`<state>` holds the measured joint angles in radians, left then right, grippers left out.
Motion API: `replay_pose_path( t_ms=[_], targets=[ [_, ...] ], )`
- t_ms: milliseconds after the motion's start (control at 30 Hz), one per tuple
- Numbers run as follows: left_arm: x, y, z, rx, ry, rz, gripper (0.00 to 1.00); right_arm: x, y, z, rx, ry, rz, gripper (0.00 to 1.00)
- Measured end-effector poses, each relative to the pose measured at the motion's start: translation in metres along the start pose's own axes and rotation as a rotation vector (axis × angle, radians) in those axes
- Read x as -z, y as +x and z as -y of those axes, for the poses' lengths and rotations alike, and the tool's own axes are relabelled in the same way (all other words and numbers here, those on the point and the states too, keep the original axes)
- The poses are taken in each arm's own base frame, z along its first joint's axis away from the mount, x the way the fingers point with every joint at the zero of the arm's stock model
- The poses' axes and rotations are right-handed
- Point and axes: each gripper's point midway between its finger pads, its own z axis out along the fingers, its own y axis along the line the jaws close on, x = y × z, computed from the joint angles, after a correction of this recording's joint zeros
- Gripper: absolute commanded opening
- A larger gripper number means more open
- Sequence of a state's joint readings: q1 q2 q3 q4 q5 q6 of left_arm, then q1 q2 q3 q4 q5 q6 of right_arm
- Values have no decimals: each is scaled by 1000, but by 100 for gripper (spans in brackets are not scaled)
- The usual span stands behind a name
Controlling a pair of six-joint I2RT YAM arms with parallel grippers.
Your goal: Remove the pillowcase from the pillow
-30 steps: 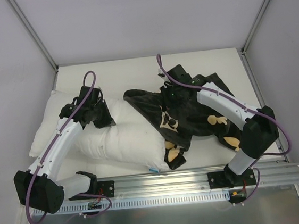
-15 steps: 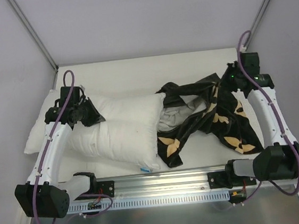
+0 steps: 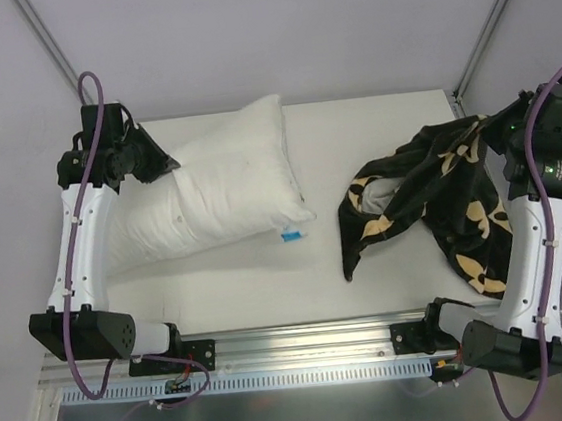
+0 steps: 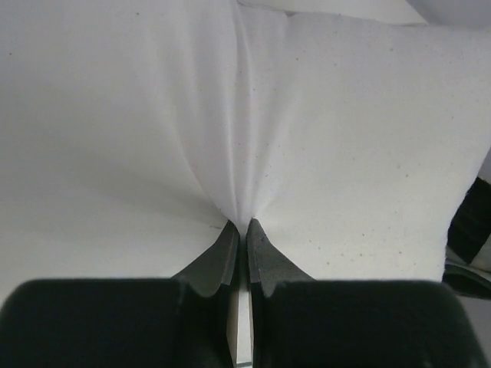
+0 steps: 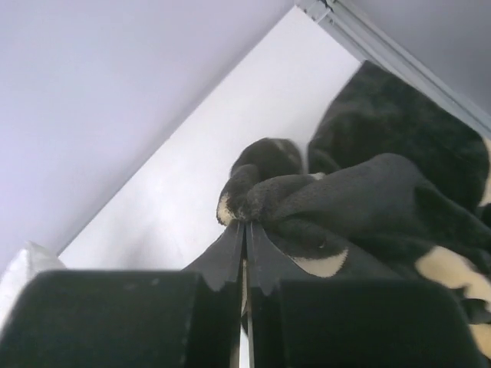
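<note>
Upper left of the top view: left gripper raised, its tips pressed together on a pinch of the pillow. The wrist view shows white cloth puckering into creases right at the tips. The pillow lies slantwise across the left half, its upper left corner drawn up toward the claw and a small blue tag at its lower right corner. Mid-frame is a strip of bare table, so pillow and pillowcase are well apart, no overlap. The pillowcase sits in the right half, slumped in loose folds with a pale grey lining showing at its left, and rises toward the right gripper at the right edge. Those jaws are closed tight on a bunched black edge (wrist view, nothing else between them). Judgement: the cover looks fully off. The pillowcase should handle light and limp, with a velvet pile that may slide, so take it at a hem or a doubled fold. The pillow is soft and bulky and gives under a pinch; a corner or seam holds best.
</note>
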<state>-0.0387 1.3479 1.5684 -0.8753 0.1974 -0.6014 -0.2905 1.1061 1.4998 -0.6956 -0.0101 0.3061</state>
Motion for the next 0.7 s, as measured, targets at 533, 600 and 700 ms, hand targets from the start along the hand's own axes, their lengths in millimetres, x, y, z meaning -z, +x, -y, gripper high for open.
replay_pose_path(
  t_ms=[533, 600, 700],
  targets=[
    [-63, -35, 14, 114, -12, -51, 99, -66, 91, -36, 193, -52, -345, 84],
    [-58, -36, 18, 102, 5, -39, 99, -77, 112, -39, 245, -41, -423, 93],
    [-41, -39, 25, 72, 42, -13, 99, -77, 129, -35, 288, -23, -481, 99]
  ],
)
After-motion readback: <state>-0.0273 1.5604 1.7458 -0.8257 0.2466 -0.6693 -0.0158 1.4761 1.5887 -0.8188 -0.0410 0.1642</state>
